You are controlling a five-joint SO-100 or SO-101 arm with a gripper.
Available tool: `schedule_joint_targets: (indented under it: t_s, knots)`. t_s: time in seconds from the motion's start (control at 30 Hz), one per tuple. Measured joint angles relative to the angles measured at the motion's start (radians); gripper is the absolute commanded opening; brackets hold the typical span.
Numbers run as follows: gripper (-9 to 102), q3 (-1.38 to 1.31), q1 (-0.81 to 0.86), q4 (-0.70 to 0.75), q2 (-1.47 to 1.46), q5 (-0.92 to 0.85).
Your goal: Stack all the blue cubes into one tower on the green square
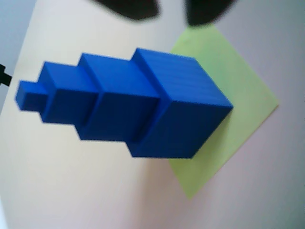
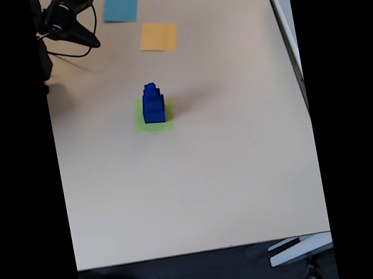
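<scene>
Several dark blue cubes (image 1: 183, 112) stand stacked as a stepped tower (image 2: 153, 103), largest at the bottom and smallest (image 1: 31, 98) on top. The tower rests on the green square (image 1: 238, 102), which shows as a lime patch (image 2: 142, 124) near the table's middle in the fixed view. My gripper (image 1: 171, 9) appears as two dark fingertips at the top edge of the wrist view, apart and holding nothing. In the fixed view the gripper (image 2: 84, 29) hangs at the far left back of the table, well away from the tower.
A flat light-blue square (image 2: 120, 8) and a flat orange square (image 2: 158, 36) lie at the back of the beige table (image 2: 236, 174). The table's front edge runs near the bottom of the fixed view, above dark floor. A cable trails beside the arm.
</scene>
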Motion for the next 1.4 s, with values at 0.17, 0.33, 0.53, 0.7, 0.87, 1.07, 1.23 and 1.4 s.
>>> schedule_joint_targets:
  t_s: [0.17,0.33,0.53,0.7,0.87,1.07,1.23,1.4]
  knots:
    - [0,0.13,0.014,-0.04,0.078,-0.064]
    - [0,0.219,0.054,-0.077,0.078,-0.095]
    - [0,0.33,0.092,-0.129,0.078,-0.087]
    - [0,0.39,0.138,-0.155,0.078,-0.052]
    - [0,0.411,0.173,-0.221,0.078,-0.018]
    - [0,0.411,0.173,-0.273,0.078,0.077]
    - [0,0.411,0.19,-0.344,0.078,0.206]
    - [0,0.373,0.236,-0.345,0.08,0.301]
